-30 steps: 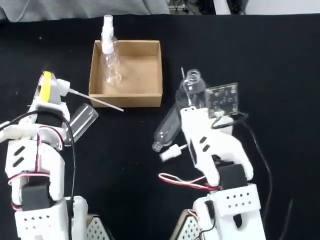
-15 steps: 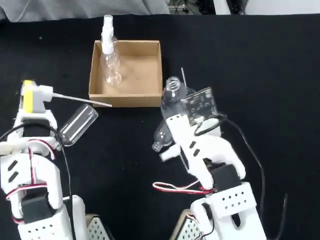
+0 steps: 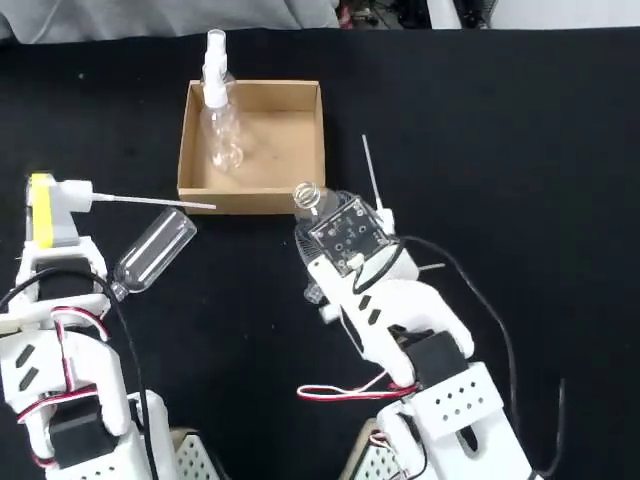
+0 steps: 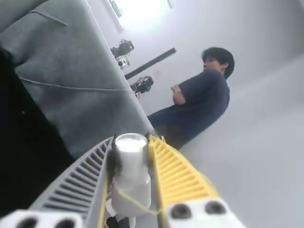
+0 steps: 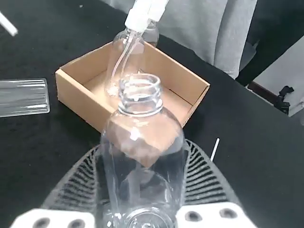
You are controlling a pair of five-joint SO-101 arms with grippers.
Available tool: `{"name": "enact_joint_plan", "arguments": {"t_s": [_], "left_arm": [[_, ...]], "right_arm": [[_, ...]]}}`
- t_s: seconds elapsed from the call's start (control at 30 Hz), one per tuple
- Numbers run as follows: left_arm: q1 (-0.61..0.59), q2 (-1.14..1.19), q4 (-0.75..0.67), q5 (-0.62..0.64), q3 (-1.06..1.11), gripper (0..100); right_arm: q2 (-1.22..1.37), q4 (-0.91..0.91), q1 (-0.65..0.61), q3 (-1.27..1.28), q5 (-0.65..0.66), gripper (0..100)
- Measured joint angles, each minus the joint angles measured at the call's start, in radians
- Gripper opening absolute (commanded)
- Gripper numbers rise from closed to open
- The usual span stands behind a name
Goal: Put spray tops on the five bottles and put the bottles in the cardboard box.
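Observation:
My left gripper [image 3: 55, 195] [image 4: 130, 142] stands left of the cardboard box [image 3: 300, 150] and is shut on a white spray top [image 3: 76, 190] [image 4: 129, 166], whose thin tube [image 3: 160, 203] points toward the box's front wall. In front of that wall, by its right corner, my right gripper [image 3: 322, 215] [image 5: 142, 152] is shut on a clear open-necked bottle [image 3: 308, 194] [image 5: 142, 137], held upright. Two bottles with spray tops lean in the box [image 5: 185, 90]. Another capless bottle [image 3: 155, 250] [image 5: 23, 97] lies left of the box's front.
A loose spray top with its tube [image 3: 372, 178] lies right of the held bottle. Part of a further bottle neck [image 3: 312, 294] and a spray top [image 3: 328, 313] peek out beneath the right arm. Black cloth covers the table [image 3: 520, 150].
My right arm has swung left with the bottle, toward the box's front right corner. My left arm has drawn back to the left with the spray top.

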Motion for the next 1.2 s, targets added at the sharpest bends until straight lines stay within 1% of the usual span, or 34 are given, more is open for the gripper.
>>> {"name": "enact_joint_plan", "arguments": {"t_s": [0.17, 0.5, 0.8, 0.93, 1.2], "left_arm": [[0.002, 0.009, -0.040, 0.009, 0.041, 3], [0.002, 0.008, -0.040, 0.009, 0.043, 3], [0.002, 0.008, -0.040, 0.009, 0.043, 3], [0.051, 0.008, -0.040, 0.009, 0.043, 3], [0.066, 0.008, -0.040, 0.009, 0.043, 3]], "right_arm": [[0.000, 0.000, -0.040, 0.023, 0.061, 4.6], [0.000, 0.000, -0.124, 0.064, 0.157, 4.6], [0.000, 0.000, -0.126, 0.064, 0.173, 4.6], [0.000, 0.000, -0.127, 0.064, 0.175, 4.6], [0.000, 0.000, -0.132, 0.064, 0.175, 4.6]]}}
